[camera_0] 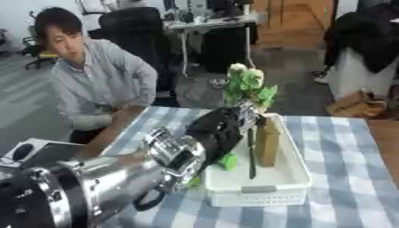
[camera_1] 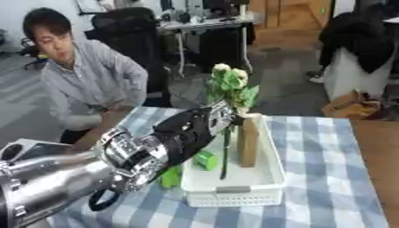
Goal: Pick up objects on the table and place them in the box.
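Observation:
My left hand (camera_0: 221, 129), black with silver parts, reaches in from the lower left and is shut on the stem of an artificial flower (camera_0: 248, 83). The flower has white blooms and green leaves. It stands upright, and its dark stem (camera_0: 252, 156) runs down into the white box (camera_0: 257, 189). Inside the box a tan block (camera_0: 267, 140) stands upright beside the stem. A small green object (camera_1: 206, 160) lies at the box's left wall. Another green piece (camera_1: 171, 177) lies on the cloth just left of the box, partly hidden by my arm. My right hand shows in neither view.
The table carries a blue and white checked cloth (camera_0: 351, 178), with bare brown wood (camera_0: 386, 133) at its right edge. A flat white and black item (camera_0: 30, 151) lies at the lower left. My silver forearm (camera_0: 93, 182) fills the lower left corner.

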Action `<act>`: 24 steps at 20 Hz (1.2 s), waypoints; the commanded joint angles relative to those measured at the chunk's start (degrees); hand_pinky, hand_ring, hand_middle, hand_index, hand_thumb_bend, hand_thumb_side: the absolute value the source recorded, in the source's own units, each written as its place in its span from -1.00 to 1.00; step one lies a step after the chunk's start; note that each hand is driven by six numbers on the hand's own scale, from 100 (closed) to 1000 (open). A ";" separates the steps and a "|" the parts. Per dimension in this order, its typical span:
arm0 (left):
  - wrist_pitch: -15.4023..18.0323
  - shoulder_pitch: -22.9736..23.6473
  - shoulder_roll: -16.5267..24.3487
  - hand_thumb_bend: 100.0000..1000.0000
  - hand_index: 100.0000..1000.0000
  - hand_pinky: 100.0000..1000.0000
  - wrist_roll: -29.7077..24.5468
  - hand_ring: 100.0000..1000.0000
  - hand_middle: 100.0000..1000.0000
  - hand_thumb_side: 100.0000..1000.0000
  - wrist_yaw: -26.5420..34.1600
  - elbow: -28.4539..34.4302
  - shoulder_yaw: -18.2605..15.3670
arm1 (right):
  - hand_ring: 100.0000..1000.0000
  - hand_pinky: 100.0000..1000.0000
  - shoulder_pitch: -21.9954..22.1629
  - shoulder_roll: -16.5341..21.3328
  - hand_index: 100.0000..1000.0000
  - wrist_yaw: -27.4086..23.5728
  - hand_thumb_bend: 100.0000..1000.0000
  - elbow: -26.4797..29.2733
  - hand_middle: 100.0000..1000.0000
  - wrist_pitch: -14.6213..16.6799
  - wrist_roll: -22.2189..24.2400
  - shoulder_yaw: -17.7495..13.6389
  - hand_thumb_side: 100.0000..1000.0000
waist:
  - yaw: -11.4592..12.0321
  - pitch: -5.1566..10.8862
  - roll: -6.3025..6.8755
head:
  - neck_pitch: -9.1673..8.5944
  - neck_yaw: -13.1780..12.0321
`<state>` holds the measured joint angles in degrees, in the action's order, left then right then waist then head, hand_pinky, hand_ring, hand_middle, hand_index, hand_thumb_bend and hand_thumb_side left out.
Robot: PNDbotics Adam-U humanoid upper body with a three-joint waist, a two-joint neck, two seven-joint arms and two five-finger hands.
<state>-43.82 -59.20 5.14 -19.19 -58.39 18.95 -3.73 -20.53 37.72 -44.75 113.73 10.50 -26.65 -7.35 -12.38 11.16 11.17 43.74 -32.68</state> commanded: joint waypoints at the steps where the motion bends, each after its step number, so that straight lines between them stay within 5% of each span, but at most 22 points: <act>1: 0.03 -2.63 2.68 -1.00 1.00 0.96 -1.36 1.00 1.00 0.71 -2.29 1.48 -0.57 | 0.44 0.52 -0.41 1.18 0.24 -0.10 -1.00 0.86 0.21 0.32 0.09 -0.19 -0.65 | 0.33 -0.03 -0.24 | 0.38 0.54; 12: 1.40 -5.34 3.46 -1.00 1.00 0.95 -3.96 1.00 1.00 0.74 -3.37 3.03 -1.40 | 0.44 0.52 0.01 1.20 0.24 -0.10 -1.00 0.86 0.21 0.52 0.06 -0.22 -0.65 | 0.35 0.31 -0.47 | 0.38 0.99; 20: 5.76 -3.75 2.21 -1.00 1.00 1.00 -7.90 1.00 1.00 0.60 -5.77 2.33 1.46 | 0.44 0.52 0.30 1.49 0.24 -0.03 -1.00 0.86 0.21 0.67 -0.42 -0.49 -0.65 | 0.64 0.67 -0.46 | 0.38 1.71; 24: 7.45 -2.32 1.39 -0.76 1.00 1.00 -10.88 1.00 1.00 0.64 -11.59 0.59 3.39 | 0.44 0.52 0.35 1.63 0.24 -0.11 -1.00 0.86 0.21 0.93 -0.61 -0.51 -0.65 | 0.74 0.75 -0.49 | 0.38 1.97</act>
<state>-36.31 -60.47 5.56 -28.75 -68.13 19.36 -1.08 -19.55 37.76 -44.75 113.73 11.34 -27.08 -7.40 -11.76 11.22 11.17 43.75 -30.90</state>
